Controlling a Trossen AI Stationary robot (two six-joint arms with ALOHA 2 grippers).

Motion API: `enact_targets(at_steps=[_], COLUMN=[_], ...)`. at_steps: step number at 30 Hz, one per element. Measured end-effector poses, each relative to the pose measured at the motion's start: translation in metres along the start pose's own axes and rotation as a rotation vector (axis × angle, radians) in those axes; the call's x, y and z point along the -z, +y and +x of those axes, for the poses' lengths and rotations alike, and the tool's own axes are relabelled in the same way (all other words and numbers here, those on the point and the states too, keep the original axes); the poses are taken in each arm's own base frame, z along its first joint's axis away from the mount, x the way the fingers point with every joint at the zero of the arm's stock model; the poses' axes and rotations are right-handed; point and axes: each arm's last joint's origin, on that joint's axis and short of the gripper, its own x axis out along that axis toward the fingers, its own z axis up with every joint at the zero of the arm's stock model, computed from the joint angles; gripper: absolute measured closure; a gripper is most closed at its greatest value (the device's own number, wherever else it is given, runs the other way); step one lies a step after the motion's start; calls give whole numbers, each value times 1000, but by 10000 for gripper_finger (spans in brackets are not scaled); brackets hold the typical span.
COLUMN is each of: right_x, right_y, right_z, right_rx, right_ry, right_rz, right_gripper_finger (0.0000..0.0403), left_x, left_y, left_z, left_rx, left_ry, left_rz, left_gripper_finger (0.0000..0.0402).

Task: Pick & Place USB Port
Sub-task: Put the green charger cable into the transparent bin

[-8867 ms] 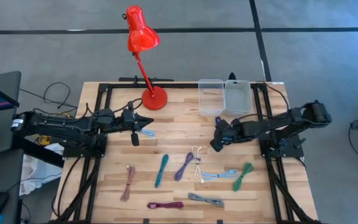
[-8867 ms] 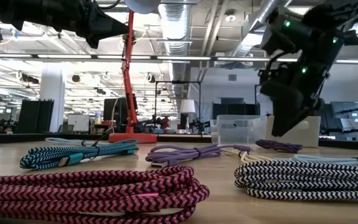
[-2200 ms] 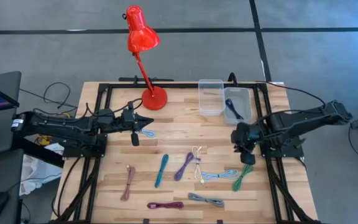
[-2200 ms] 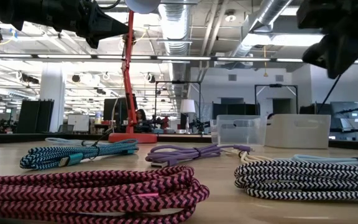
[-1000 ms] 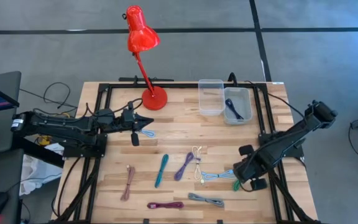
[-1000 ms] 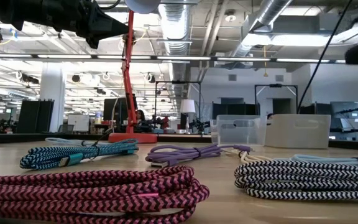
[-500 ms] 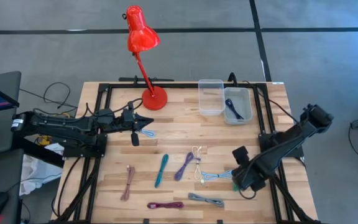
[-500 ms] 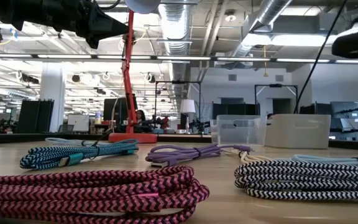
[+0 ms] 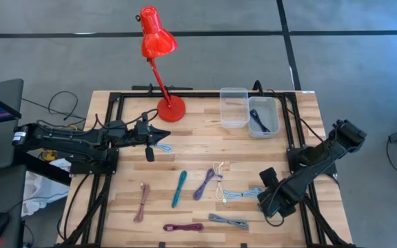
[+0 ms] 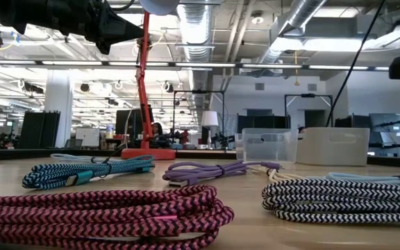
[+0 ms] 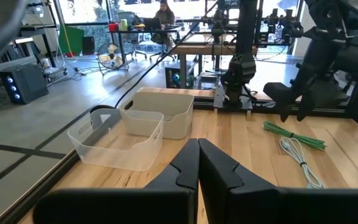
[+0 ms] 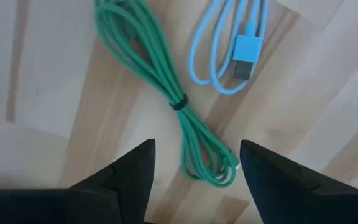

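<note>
Several coiled USB cables lie on the wooden table [image 9: 198, 158]. My right gripper [image 12: 194, 168] hovers open just above a green cable bundle [image 12: 173, 99], one finger on each side of its near end, touching nothing. A light blue cable [image 12: 229, 56] lies beside the green one. In the high view the right gripper [image 9: 269, 202] covers the green cable near the table's right front. The left wrist view shows the green cable [image 11: 294, 135] flat on the wood. My left gripper [image 9: 150, 142] waits shut at the table's left middle.
A clear bin [image 9: 233, 107] and a white bin [image 9: 263, 116] holding a dark blue cable [image 9: 257, 118] stand at the back right. A red lamp [image 9: 164, 69] stands at the back. Teal [image 9: 178, 188], purple [image 9: 204, 184], magenta [image 9: 183, 226] and grey [image 9: 228, 221] cables lie nearer the front.
My right gripper has shifted far toward the table's near edge and now stands over the green cable, hiding it in the high view. The dark blue cable is now in the white bin; the other cables have not moved.
</note>
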Motion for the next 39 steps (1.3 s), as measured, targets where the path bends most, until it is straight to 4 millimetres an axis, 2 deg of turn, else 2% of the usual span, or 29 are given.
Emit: enact_targets(at_steps=[11,24,29,39], right_x=[18,20,22,22], right_y=[3,2,2,3], right_z=[25,44,46,47], right_rx=[88,76,72,55], right_ry=[62,-9,-6,-2], right_rz=[20,27,51,77], right_gripper_finger=[187,220,262,385], left_x=[0,0,0,0], left_y=[0,0,0,0], left_z=[0,0,0,0], left_rx=[0,0,0,0], left_ry=[0,0,0,0], left_rz=[0,0,0,0], left_gripper_finger=[396,396,396,396])
